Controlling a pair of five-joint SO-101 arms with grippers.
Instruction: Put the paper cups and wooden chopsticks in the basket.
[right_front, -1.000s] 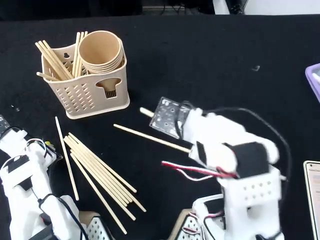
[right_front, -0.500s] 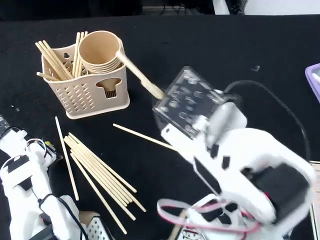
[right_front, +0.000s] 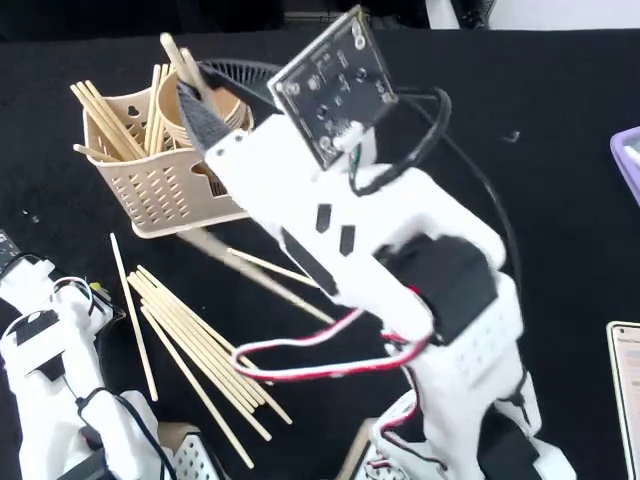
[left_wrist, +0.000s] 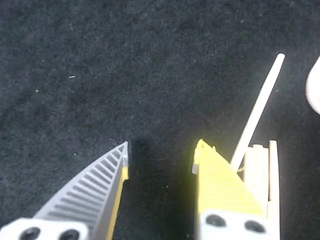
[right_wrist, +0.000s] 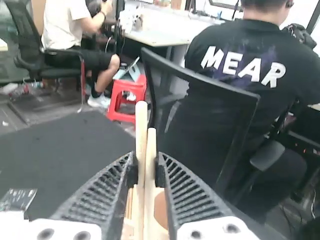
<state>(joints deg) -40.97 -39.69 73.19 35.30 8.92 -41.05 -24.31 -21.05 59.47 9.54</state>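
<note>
- Presently, far left: left gripper (left_wrist: 160, 155), fingers spread with nothing between them, low over the black cloth table (right_front: 500, 100). A few loose sticks (left_wrist: 256, 112) lie just beside one finger.
- Single pale wooden chopstick (right_front: 133, 320), flat on the cloth, near the left arm.
- Beige perforated plastic basket (right_front: 150, 195), upright. Its left compartment already holds a fan of stored chopsticks (right_front: 105, 125), leaning outward.
- Right gripper (right_wrist: 146, 167), raised over the basket and pinching a pair of held chopsticks (right_wrist: 141, 130) that point upward — in the high view their tips stand above the basket's rim.
- Stack of tan paper cups (right_front: 238, 112), nested in the basket's right compartment, partly hidden by the right gripper.
- Loose bundle of chopsticks (right_front: 200, 350), on the cloth in front of the basket, well apart from the right gripper. One stray chopstick (right_front: 268, 267) lies to its right.
- Hazard, as judged: the held pair is tilted and high — let go so, it may strike a cup rim or the leaning sticks and fall outside. The arm's bulk close over the basket could also nudge it.
</note>
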